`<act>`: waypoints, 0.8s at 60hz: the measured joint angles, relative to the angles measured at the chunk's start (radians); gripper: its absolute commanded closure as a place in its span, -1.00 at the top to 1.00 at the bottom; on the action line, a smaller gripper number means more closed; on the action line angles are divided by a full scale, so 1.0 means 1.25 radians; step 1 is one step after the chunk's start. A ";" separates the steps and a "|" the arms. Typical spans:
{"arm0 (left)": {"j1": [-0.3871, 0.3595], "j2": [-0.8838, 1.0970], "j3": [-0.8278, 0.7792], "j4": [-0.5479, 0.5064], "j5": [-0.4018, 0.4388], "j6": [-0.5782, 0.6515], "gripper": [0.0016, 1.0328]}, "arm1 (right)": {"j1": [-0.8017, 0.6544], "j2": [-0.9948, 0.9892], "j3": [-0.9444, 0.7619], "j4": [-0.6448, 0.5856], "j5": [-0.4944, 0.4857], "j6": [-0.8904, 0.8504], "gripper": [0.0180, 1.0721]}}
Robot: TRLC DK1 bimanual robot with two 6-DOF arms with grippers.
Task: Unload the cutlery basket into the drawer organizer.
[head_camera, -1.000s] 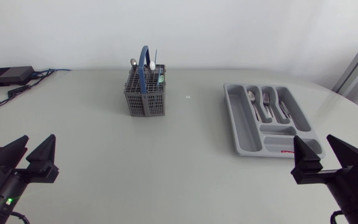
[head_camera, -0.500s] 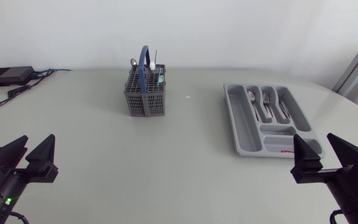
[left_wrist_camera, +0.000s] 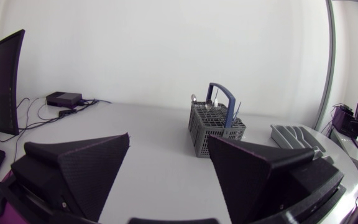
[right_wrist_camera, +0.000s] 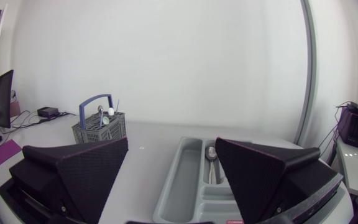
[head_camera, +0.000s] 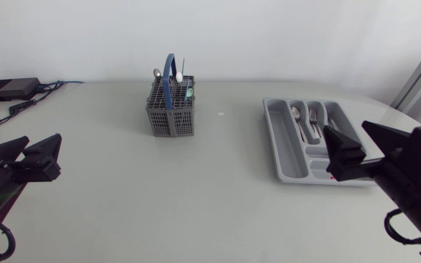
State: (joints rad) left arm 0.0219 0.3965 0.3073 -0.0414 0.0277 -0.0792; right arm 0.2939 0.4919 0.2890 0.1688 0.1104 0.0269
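The grey cutlery basket with a blue handle stands upright at the back of the table, left of centre, with a spoon and a few other pieces sticking out of it. The grey drawer organizer lies at the right, with a spoon and a fork in its long compartments. My left gripper hovers open and empty near the left edge, far from the basket. My right gripper is open and empty over the organizer's near right corner. The right wrist view has the organizer just ahead and the basket further off.
A black box with cables sits at the table's back left corner. A tiny white mark lies between basket and organizer. Bare tabletop spreads across the middle and front.
My right gripper has risen and moved in over the organizer's near corner. My left gripper has risen a little. Both stay open.
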 measured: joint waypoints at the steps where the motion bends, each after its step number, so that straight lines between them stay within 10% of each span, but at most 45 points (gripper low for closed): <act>1: 0.000 0.010 0.006 -0.003 0.000 0.000 0.91 | 0.008 0.015 0.005 0.004 0.002 0.000 0.93; 48: -0.005 0.488 0.226 -0.031 0.013 0.150 0.80 | 0.312 0.775 0.494 -0.075 0.103 0.002 0.91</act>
State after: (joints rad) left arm 0.0158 1.0065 0.5896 -0.0807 0.0437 0.1078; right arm 0.6834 1.4612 0.9062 0.0746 0.2394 0.0299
